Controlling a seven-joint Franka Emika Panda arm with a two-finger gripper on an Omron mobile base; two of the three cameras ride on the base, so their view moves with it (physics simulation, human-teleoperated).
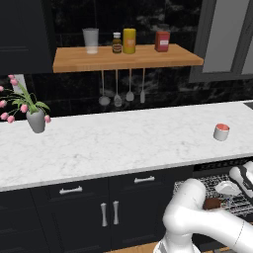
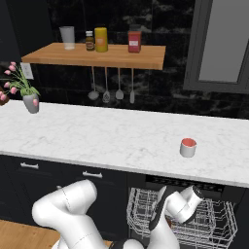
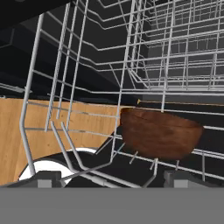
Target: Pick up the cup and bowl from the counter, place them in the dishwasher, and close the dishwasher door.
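The brown bowl [image 3: 159, 133] rests on the wires of the dishwasher's pulled-out grey rack [image 3: 78, 109], tipped a little. My gripper [image 3: 113, 178] hangs just above it, open, its fingertips [image 3: 48, 178] spread wide and off the bowl. From the base, the bowl [image 1: 212, 203] lies in the rack [image 1: 237, 203] under my hand [image 1: 240, 178]. The hand [image 2: 187, 202] sits over the rack [image 2: 216, 226] below the counter's edge. The cup [image 1: 221, 132], white-grey with a salmon-red inside, stands upright on the marble counter [image 1: 123, 143]; the right base view puts the cup [image 2: 188, 147] near the front edge. The dishwasher door is hidden.
A vase of pink flowers [image 1: 35, 118] stands at the counter's left end. The wooden shelf [image 1: 123, 58] above carries a tumbler, a bottle, a yellow can and a red box, and utensils [image 1: 117, 91] hang under it. Dark cabinets [image 1: 99, 207] sit left of the dishwasher.
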